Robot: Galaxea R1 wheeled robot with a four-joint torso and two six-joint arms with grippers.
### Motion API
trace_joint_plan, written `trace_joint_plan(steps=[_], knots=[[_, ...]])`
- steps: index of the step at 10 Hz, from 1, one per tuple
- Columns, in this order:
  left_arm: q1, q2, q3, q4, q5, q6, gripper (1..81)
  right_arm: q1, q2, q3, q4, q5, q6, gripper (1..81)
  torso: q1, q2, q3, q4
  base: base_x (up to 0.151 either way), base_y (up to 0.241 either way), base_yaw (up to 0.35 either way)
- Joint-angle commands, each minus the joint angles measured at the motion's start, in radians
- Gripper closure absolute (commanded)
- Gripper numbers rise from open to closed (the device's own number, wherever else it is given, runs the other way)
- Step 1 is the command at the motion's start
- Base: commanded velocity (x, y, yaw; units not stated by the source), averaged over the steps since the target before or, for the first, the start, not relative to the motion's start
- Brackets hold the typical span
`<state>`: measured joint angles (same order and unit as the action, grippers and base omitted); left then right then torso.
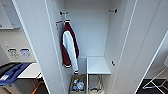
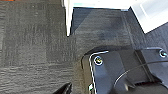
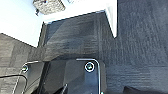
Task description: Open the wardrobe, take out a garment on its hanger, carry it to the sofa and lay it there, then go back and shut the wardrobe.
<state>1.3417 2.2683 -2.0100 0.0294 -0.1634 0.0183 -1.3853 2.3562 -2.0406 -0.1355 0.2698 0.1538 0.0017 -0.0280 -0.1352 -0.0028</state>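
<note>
The wardrobe (image 1: 91,32) stands right in front of me in the head view, with both white doors swung wide, the left door (image 1: 37,47) and the right door (image 1: 136,50). Its interior is plain white, with black hooks (image 1: 63,13) near the top. A maroon jacket with white sleeves (image 1: 68,47) hangs on a hanger (image 1: 66,20) at the inner left side. In the wrist views the lower edges of the doors (image 2: 68,17) (image 3: 112,17) stand over dark carpet.
Inside the wardrobe a white shelf (image 1: 98,65) sits low on the right, and a basket of small items (image 1: 77,85) rests on its floor. A blue bin (image 1: 12,72) and a white table (image 1: 31,71) stand to the left. A white frame (image 1: 156,81) is at the right.
</note>
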Motion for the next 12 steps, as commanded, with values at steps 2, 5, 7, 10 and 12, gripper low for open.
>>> trace_joint_plan(steps=[2,5,7,10,12], knots=[[-0.216,-0.222,0.079,-0.008,-0.028,-0.214,1.0,0.217,-0.167,-0.041,0.019,0.042,0.185,1.0,0.0,0.0,0.0,0.0,0.0,0.0,0.0],[-0.366,-0.277,0.079,-0.009,-0.001,-0.334,1.0,0.343,-0.162,-0.181,0.019,0.017,0.295,1.0,0.0,0.0,0.0,0.0,0.0,0.0,0.0],[-0.503,-0.298,0.076,-0.008,0.127,-0.351,1.0,0.424,-0.157,-0.284,0.019,-0.018,0.361,1.0,0.001,0.001,-0.001,0.0,0.0,0.0,0.0],[-0.685,-0.28,0.039,-0.022,0.285,-0.359,1.0,0.545,-0.157,-0.412,0.019,-0.077,0.424,1.0,0.001,0.002,-0.001,0.0,0.0,0.0,0.0],[-0.764,-0.246,-0.015,-0.058,0.35,-0.359,1.0,0.634,-0.144,-0.433,0.019,-0.106,0.519,1.0,0.002,0.002,-0.002,0.0,0.0,0.0,0.0]])
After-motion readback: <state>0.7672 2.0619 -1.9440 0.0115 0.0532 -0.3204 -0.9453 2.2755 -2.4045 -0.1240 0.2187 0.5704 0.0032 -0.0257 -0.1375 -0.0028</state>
